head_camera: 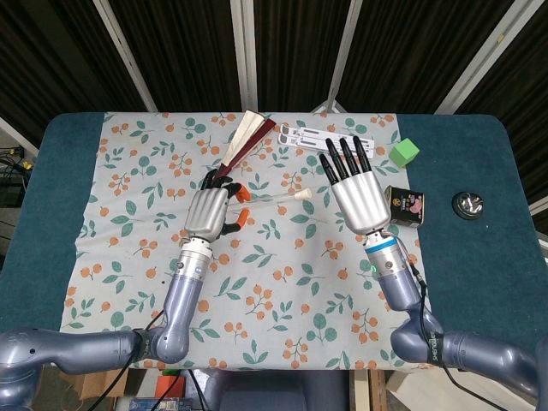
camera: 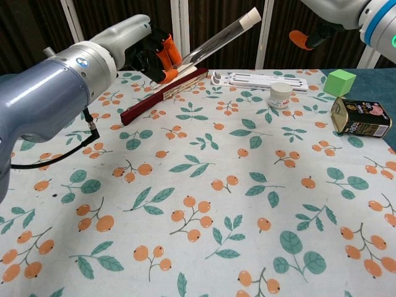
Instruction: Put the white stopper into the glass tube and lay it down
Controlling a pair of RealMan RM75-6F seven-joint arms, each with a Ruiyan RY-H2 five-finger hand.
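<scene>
Gripping stoppered glass tube (head_camera: pixel 272 199) aloft, left hand (head_camera: pixel 209 214); right hand (head_camera: pixel 354 190) spread, apart.

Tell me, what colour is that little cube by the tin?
Bright green cube, plain, no pattern; clearest in the chest view.

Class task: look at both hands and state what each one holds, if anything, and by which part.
The left hand grips the clear glass tube by its lower end, opposite the white stopper. The right hand holds nothing.
</scene>
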